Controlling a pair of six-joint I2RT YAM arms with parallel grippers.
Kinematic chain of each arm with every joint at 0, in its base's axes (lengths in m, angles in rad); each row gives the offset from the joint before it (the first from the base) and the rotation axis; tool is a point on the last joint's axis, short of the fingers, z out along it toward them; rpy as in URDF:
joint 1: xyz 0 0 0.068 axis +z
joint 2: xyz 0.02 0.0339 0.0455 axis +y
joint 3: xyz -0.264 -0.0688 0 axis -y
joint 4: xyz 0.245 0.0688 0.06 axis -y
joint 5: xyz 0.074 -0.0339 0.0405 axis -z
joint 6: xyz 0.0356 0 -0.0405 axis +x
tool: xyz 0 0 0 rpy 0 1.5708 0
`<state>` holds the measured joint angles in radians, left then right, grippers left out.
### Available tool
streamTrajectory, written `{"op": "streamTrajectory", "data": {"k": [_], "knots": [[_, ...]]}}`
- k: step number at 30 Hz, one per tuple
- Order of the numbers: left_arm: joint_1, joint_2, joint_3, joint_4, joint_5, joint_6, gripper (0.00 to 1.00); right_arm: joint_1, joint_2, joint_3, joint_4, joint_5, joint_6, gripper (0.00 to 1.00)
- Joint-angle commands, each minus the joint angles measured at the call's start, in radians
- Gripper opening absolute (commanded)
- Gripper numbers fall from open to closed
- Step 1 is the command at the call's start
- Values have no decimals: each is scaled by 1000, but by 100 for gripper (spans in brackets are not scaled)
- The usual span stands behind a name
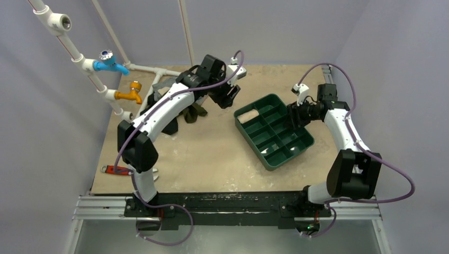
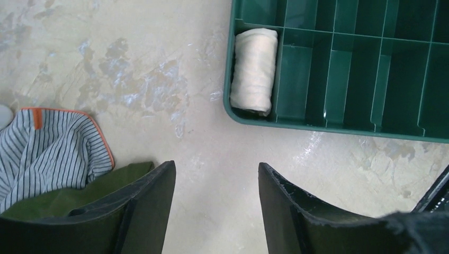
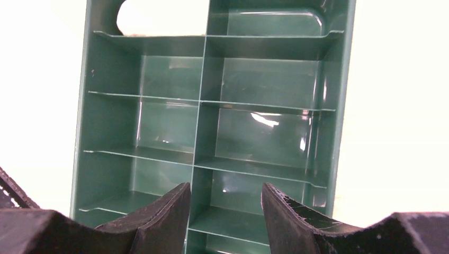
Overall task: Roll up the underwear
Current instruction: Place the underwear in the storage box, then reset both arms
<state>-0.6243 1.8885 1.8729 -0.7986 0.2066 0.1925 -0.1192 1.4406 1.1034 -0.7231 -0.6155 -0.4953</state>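
The left fingers [image 2: 153,203] stood apart and empty above bare bench [image 2: 159,47]. The right fingers [image 3: 159,217] were likewise spread, holding nothing, over the green tray [image 3: 84,132]. The underwear [image 2: 255,71] lay in the tray's corner compartment as a tight, pale, even roll. Rolling looked finished, so the next move probably called only for drawing both arms clear.

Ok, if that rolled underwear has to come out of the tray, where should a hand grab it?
Probably mid-roll, from straight above: the underwear lies on its side filling a corner compartment of the tray, so walls block any side approach and only its top shows.
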Motion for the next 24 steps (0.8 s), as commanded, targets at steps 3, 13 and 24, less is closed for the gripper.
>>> {"op": "streamTrajectory", "data": {"k": [3,13,24], "knots": [[76,-160,-112,95,61,-78,60,-6,11,65,34,33,8,52],[132,-391,-377,202,-24,-85,82,-6,-42,43,126,83,64,63],[197,-699,-596,203,-82,-46,100,-6,-148,19,152,69,91,99]]}}
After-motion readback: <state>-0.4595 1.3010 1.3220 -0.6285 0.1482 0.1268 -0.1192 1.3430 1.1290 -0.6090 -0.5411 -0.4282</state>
